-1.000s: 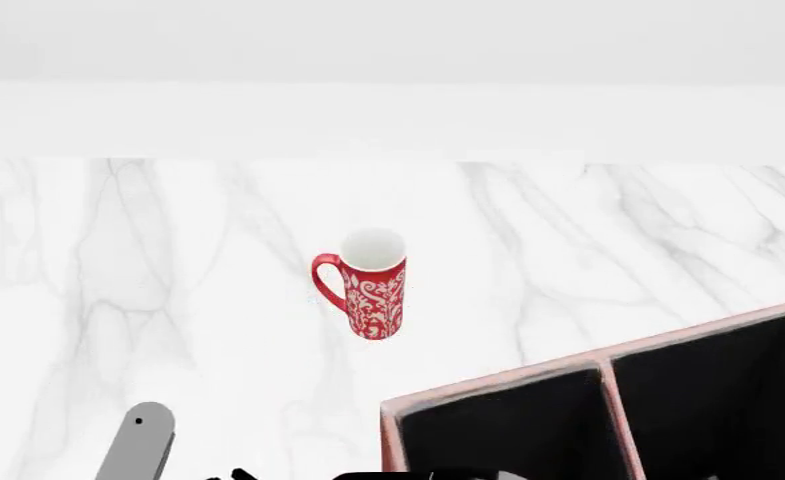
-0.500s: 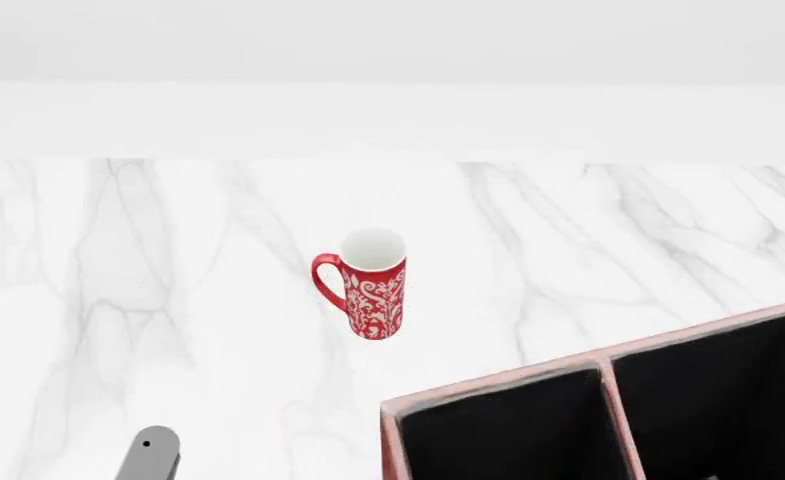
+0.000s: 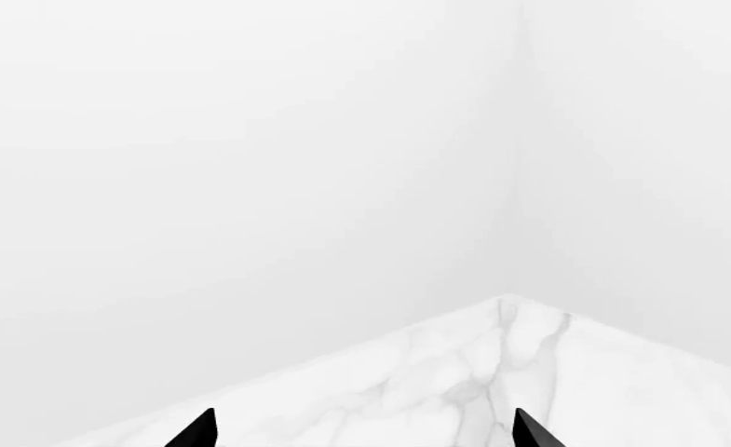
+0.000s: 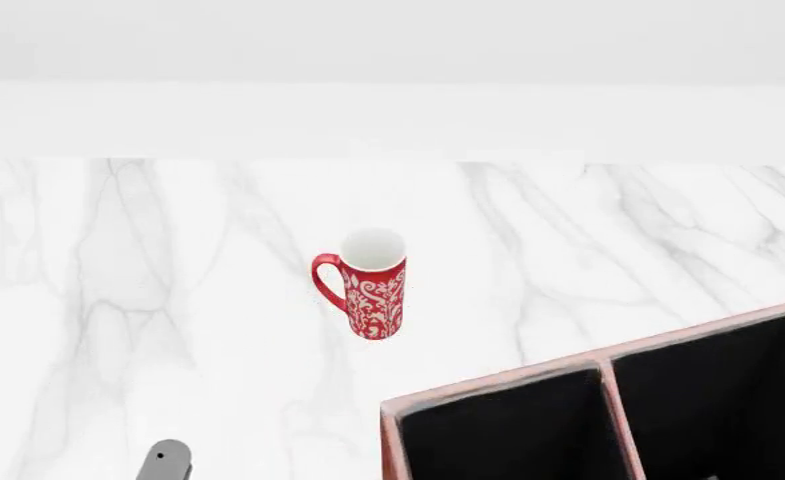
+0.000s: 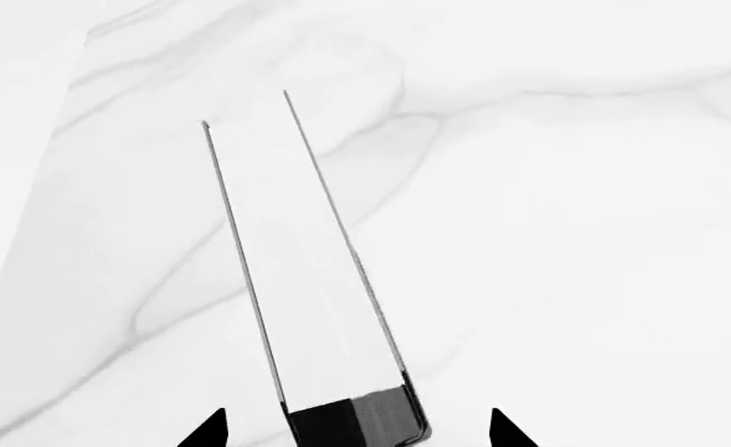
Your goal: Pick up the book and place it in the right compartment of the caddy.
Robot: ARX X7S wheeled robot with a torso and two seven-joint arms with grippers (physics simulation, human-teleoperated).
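Observation:
The book (image 5: 303,270) stands on edge on the marble top in the right wrist view, white page edges facing the camera and its black end nearest. My right gripper (image 5: 357,430) is open, one fingertip on each side of that black end with a gap at both sides. My left gripper (image 3: 365,430) is open with nothing between its fingertips, facing a far corner of the table. The caddy (image 4: 499,385) sits at the head view's lower right, showing a pale pink rim and two black compartments. The book and both grippers are out of the head view.
A red patterned mug (image 4: 369,285) stands upright mid-table, left of and beyond the caddy. A grey part of my right arm (image 4: 165,462) pokes in at the head view's bottom left. White walls rise behind the marble table (image 4: 606,230).
The grey right-arm part has dropped toward the head view's bottom edge. Dark parts seen at the bottom edge a second ago are gone. Mug and caddy have not moved.

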